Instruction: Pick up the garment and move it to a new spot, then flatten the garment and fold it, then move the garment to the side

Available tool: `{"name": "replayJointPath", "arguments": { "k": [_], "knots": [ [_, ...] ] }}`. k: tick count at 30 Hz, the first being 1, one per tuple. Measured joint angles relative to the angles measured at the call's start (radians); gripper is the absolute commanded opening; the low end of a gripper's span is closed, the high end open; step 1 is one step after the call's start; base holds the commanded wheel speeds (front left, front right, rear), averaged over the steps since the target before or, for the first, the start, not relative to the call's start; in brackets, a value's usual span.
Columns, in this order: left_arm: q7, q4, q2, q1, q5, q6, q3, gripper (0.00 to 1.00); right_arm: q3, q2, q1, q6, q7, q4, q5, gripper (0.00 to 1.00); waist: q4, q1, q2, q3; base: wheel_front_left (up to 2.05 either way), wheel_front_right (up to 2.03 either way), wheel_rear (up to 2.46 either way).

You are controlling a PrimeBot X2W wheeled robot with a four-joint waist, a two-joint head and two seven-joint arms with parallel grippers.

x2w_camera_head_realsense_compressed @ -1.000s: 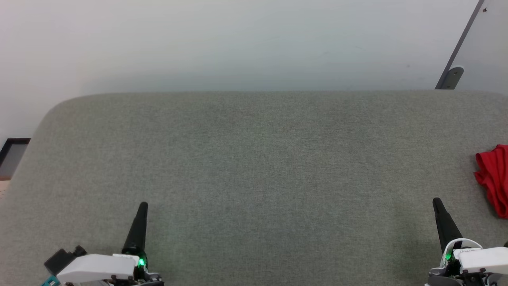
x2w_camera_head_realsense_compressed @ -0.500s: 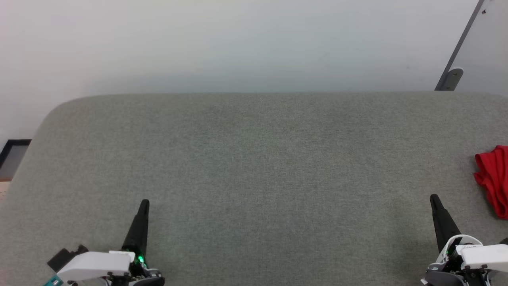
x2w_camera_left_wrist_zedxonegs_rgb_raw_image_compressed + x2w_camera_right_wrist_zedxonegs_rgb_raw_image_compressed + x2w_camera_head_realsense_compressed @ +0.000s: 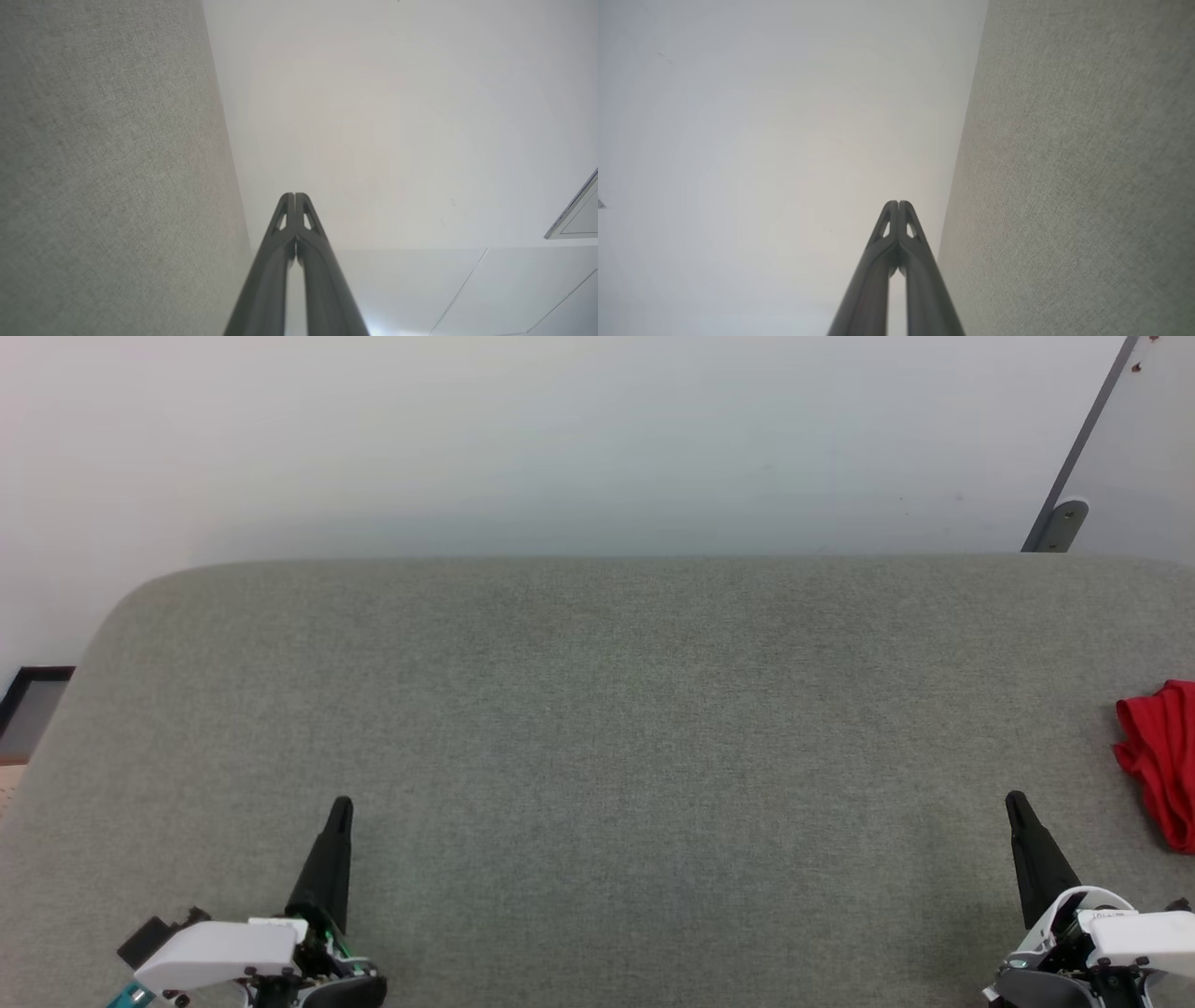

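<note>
A pale wall (image 3: pixel 560 439) rises behind the grey fabric-covered desk (image 3: pixel 597 691). The garment (image 3: pixel 1160 756) lies crumpled on the desk at the right, partly cut off by the head view's edge. The left tool (image 3: pixel 340 805) and the right tool (image 3: pixel 1013 801) sit at the near side, both clenched and empty. The right tool is near the garment but apart from it.

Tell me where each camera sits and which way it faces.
Head view: on the head, looking down at the grey-green woven fabric surface and crumpled red garment; left gripper, right gripper at bottom corners.
Left wrist view: left wrist, facing the white wall along its shut fingers.
Right wrist view: right wrist, same wall, along its shut fingers.
Shared: both wrist views show wall and fabric.
</note>
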Motion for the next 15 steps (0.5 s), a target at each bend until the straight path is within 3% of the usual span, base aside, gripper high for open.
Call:
{"name": "replayJointPath", "arguments": {
  "k": [15],
  "knots": [
    [0.006,0.001,-0.003,0.000,-0.001,0.000,0.006,0.00,-0.002,0.002,-0.008,0.000,0.004,0.001,0.003,0.00,0.000,0.0000,0.0000,0.000,0.00,0.00,0.00]
  ]
}}
